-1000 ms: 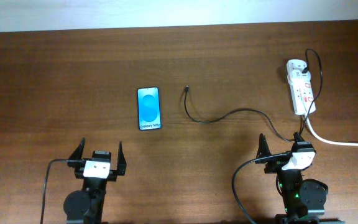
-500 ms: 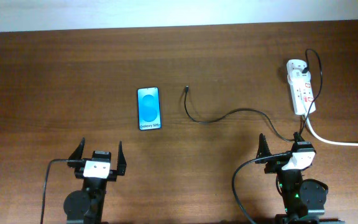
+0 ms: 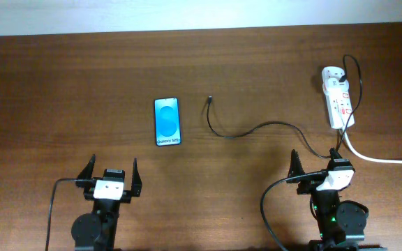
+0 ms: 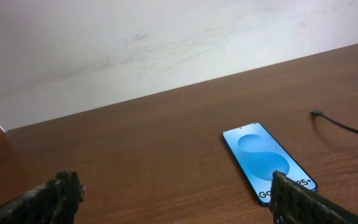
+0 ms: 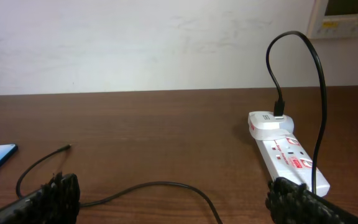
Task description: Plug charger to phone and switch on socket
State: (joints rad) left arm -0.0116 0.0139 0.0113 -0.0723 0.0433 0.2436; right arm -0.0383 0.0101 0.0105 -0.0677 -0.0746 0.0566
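Work has not begun: the phone (image 3: 167, 121) lies left of centre on the counter (image 3: 61, 90), the charger (image 3: 264, 125) ends loose just to its right, unplugged, and the socket (image 3: 338, 101) sits untouched at upper right. The left fingers (image 3: 87, 169) and right fingers (image 3: 293, 164) stand spread and empty along the lower edge.

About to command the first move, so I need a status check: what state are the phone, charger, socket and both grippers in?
phone: lying flat, screen lit, nothing plugged in.
charger: tip lying loose, apart from the phone; other end plugged in at the socket.
socket: charger plugged in at its far end; switch position cannot be told.
left gripper: open, empty.
right gripper: open, empty.
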